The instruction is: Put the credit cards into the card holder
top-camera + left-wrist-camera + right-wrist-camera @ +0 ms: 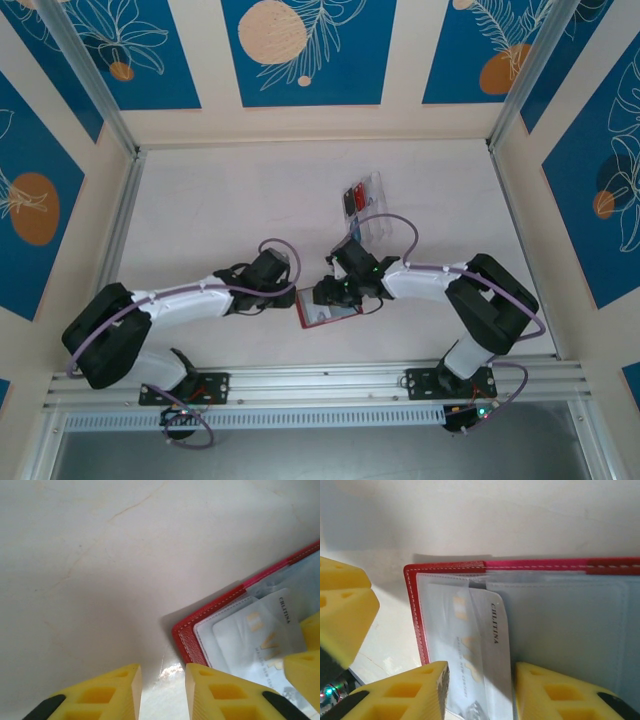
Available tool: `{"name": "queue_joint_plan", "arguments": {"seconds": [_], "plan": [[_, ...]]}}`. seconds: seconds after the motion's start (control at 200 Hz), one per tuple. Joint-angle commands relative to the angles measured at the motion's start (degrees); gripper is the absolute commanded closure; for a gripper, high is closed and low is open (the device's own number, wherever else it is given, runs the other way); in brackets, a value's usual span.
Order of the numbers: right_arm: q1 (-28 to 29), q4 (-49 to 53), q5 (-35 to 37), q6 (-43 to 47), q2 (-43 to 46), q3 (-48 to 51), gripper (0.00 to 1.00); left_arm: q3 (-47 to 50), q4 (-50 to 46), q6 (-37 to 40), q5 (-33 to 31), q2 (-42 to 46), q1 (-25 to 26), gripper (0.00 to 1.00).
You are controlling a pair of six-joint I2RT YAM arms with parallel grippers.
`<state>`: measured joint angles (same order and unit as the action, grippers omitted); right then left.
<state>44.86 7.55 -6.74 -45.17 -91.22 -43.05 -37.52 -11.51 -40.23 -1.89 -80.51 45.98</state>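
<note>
Bottom of rt wrist view: right claw [479, 680] has its jaws apart, straddling a pale card [482, 630] that sits partly inside a clear sleeve of the open red card holder [445, 568], mid-frame. Left claw [162, 675], bottom of its view, is parted too, nothing between, right at the holder's corner. Card looks light, stiff, slick; prob best pinched by its long edges. Sleeves look floppy. Upper-centre overhead: clear tray [372, 185] w/ more cards [352, 200].

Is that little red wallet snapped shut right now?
No, the card holder lies open, its inner sleeves and a pale card showing.
</note>
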Motion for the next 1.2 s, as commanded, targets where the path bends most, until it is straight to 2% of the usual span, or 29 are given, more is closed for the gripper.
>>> {"name": "queue_joint_plan", "arguments": {"seconds": [0.0, 0.12, 0.245, 0.43, 0.655, 0.95, 1.195], "plan": [[-0.21, 7.16, 0.86, 3.38, 1.75, -1.84, 0.57, 0.58, 1.03, 0.56, 1.98, -2.06, -0.57, 0.76], [-0.48, 9.24, 0.99, 4.29, 1.48, -3.23, 0.55, 0.31, 3.04, 1.22, 4.03, -3.45, -0.28, 0.78], [-1.39, 9.93, 2.7, 4.3, 3.09, -3.0, 0.58, -0.18, 2.83, 1.46, 4.0, -4.25, -0.14, 0.78], [-1.44, 11.17, 3.62, 5.37, 2.88, -4.48, 0.85, -0.43, 2.66, 1.24, 3.74, -5.59, 0.06, 0.8], [-1.62, 12.65, 4.98, 6.74, 1.04, -6.83, 0.99, -0.06, 2.65, 0.99, 3.47, -6.05, 0.15, 0.8], [-0.8, 13.64, 7.26, 7.05, -3.18, -8.29, 1.0, 0.16, 2.64, 0.85, 3.34, -6.14, 0.25, 0.8], [1.24, 11.97, 5.52, 6.19, -4.75, -8.78, 1.0, 0.07, 3.21, 0.85, 3.56, -6.77, 0.55, 0.8]]}}
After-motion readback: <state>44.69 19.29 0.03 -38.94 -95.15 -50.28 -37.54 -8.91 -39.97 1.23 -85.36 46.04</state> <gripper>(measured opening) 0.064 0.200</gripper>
